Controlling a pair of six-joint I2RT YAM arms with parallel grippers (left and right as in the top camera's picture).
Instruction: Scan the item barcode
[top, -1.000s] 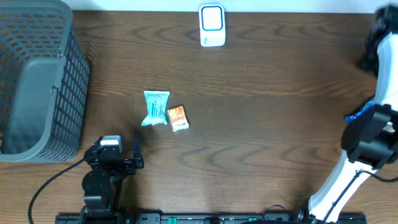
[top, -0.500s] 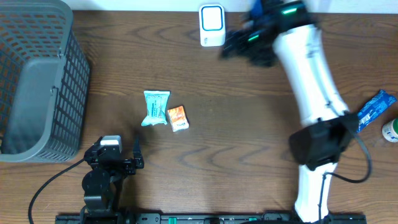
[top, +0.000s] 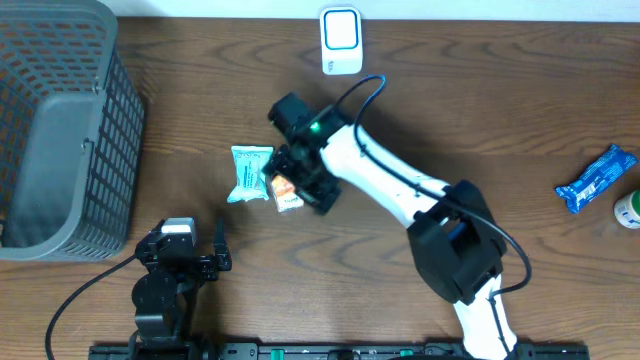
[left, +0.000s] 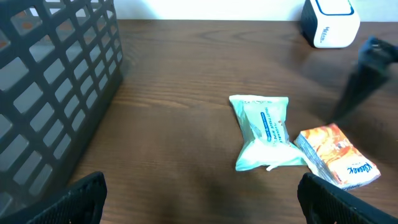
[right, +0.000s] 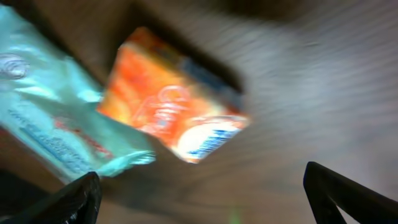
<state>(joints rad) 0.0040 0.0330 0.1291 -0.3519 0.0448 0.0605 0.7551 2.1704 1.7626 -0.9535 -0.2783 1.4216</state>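
The white right arm (top: 392, 186) reaches in a long bend from near right to mid-table, the right gripper (top: 303, 183) with jaws spread wide over the glossy, boxy orange packet (left: 339, 157) just right of a crinkled teal pouch (left: 264, 132), while the left gripper (left: 205, 205), near left, likewise gapes.

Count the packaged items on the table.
3: teal packet left of centre; orange box beside it, under the right gripper; blue packet near the right edge. A white-green thing cut off there might be a fourth.
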